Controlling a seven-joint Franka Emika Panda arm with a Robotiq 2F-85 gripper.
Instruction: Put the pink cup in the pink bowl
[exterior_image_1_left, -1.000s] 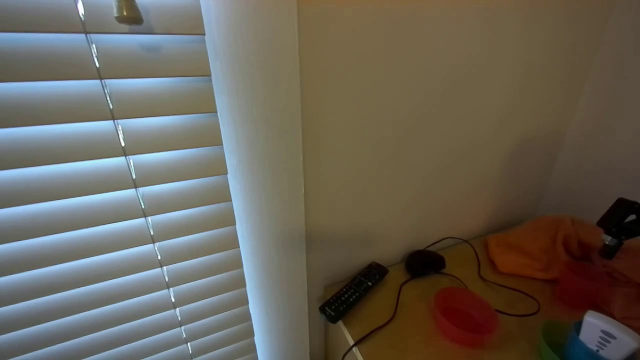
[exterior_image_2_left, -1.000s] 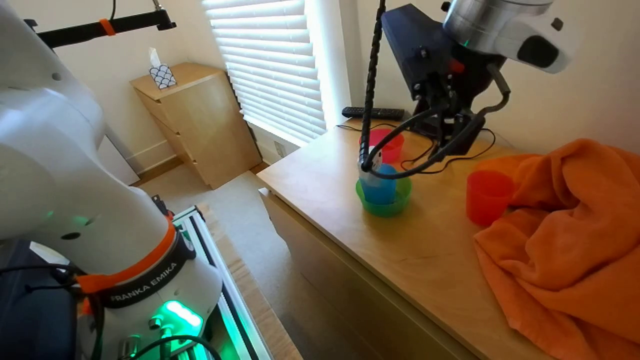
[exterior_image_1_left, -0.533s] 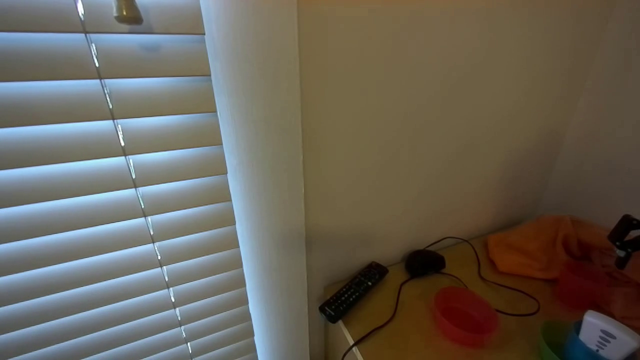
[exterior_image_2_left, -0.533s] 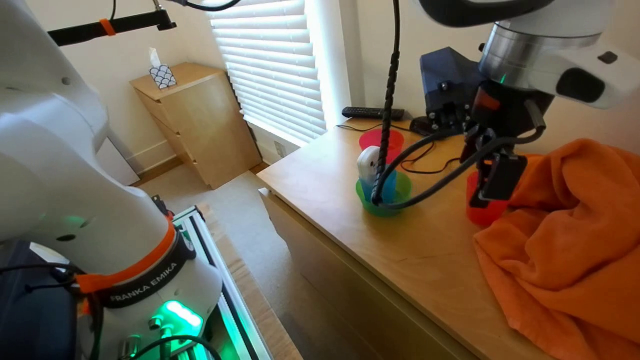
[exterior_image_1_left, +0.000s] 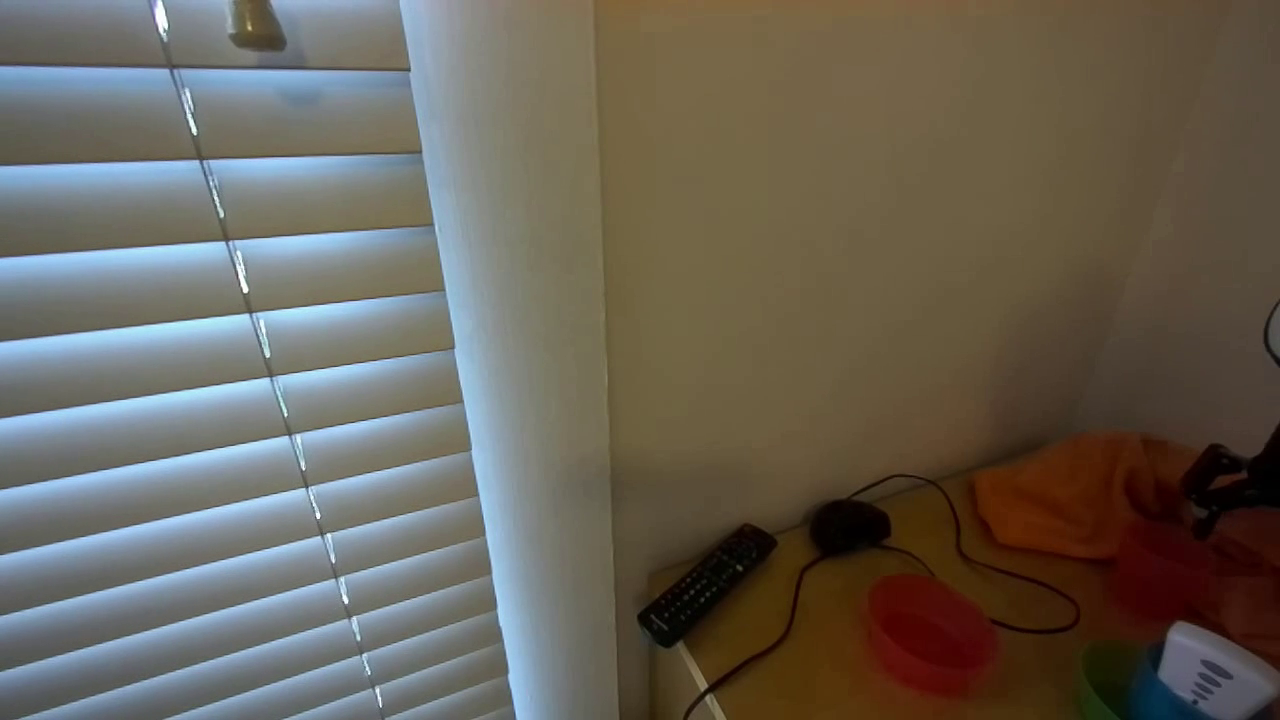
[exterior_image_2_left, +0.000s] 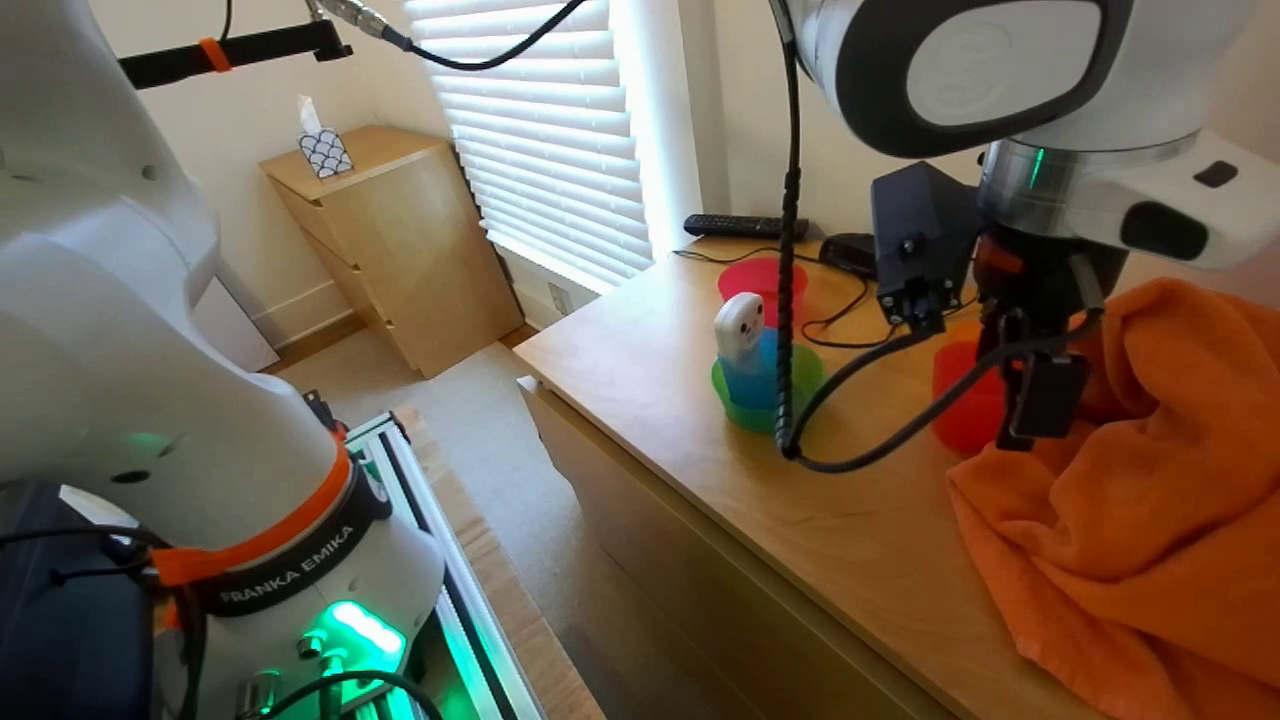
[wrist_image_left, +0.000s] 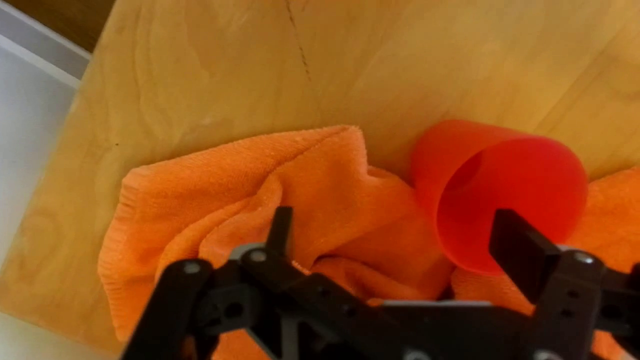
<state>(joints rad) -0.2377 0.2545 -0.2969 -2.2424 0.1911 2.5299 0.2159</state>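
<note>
The pink cup, red-pink and see-through, stands against the orange towel in both exterior views (exterior_image_1_left: 1160, 575) (exterior_image_2_left: 962, 410). In the wrist view the cup (wrist_image_left: 530, 175) shows its open mouth at the right. The pink bowl shows in both exterior views (exterior_image_1_left: 930, 645) (exterior_image_2_left: 762, 280) on the tabletop, well away from the cup; it is out of the wrist view. My gripper (wrist_image_left: 392, 220) is open with nothing between its fingers. It hangs above the towel beside the cup, and its right finger overlaps the cup's mouth in the wrist view. The gripper (exterior_image_2_left: 1035, 425) partly hides the cup in an exterior view.
The orange towel (exterior_image_2_left: 1150, 500) lies bunched around the cup. A green bowl (exterior_image_2_left: 805, 385) holds a blue cup (exterior_image_2_left: 750, 380) with a white device (exterior_image_2_left: 738, 325). A remote (exterior_image_1_left: 708, 585) and a black corded object (exterior_image_1_left: 850, 525) lie near the wall. My arm's cable loop hangs low.
My gripper has moved right and down in an exterior view, from near the corded object to over the towel beside the pink cup. The cup and bowl have not moved.
</note>
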